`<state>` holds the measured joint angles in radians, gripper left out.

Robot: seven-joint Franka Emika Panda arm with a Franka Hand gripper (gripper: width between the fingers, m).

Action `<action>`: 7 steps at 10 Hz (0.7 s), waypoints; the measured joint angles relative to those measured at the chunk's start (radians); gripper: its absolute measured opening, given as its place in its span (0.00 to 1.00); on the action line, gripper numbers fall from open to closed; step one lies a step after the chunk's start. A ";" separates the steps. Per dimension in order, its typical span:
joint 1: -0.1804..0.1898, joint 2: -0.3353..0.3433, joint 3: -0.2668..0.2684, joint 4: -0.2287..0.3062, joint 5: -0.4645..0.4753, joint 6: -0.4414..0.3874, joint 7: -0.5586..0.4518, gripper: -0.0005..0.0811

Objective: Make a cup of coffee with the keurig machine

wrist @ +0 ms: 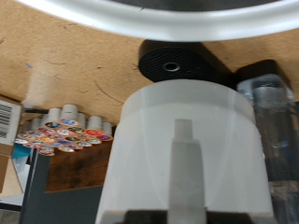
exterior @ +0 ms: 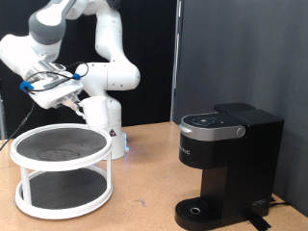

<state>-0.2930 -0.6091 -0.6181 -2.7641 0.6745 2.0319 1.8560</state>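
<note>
The white cup (wrist: 187, 121) fills the wrist view, its handle facing the camera, and it hangs well above the table. In the exterior view my gripper (exterior: 70, 97) is high at the left, above the white rack, shut on the cup (exterior: 79, 102). The black keurig machine (exterior: 227, 154) stands at the exterior view's right with its lid down and a round drip tray (exterior: 199, 210) at its base. Past the cup, the wrist view shows the machine's drip tray (wrist: 174, 65) from above. My fingers show at the bottom of the wrist view.
A white two-tier round rack (exterior: 62, 170) stands at the exterior view's left under the gripper; its rim (wrist: 159, 19) crosses the wrist view. A box of several coffee pods (wrist: 65, 137) lies beyond the table edge. The machine's clear water tank (wrist: 271, 103) sits beside it.
</note>
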 joint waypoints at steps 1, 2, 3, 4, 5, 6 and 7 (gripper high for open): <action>0.023 0.001 0.036 -0.019 0.044 0.067 0.004 0.01; 0.048 0.005 0.070 -0.031 0.087 0.126 0.009 0.01; 0.077 0.014 0.099 -0.037 0.129 0.173 0.012 0.01; 0.104 0.029 0.123 -0.037 0.160 0.202 0.014 0.01; 0.131 0.047 0.147 -0.036 0.185 0.225 0.017 0.01; 0.155 0.066 0.169 -0.034 0.213 0.244 0.018 0.01; 0.181 0.082 0.190 -0.033 0.246 0.265 0.018 0.01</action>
<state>-0.1119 -0.5267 -0.4279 -2.7974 0.9201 2.2974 1.8742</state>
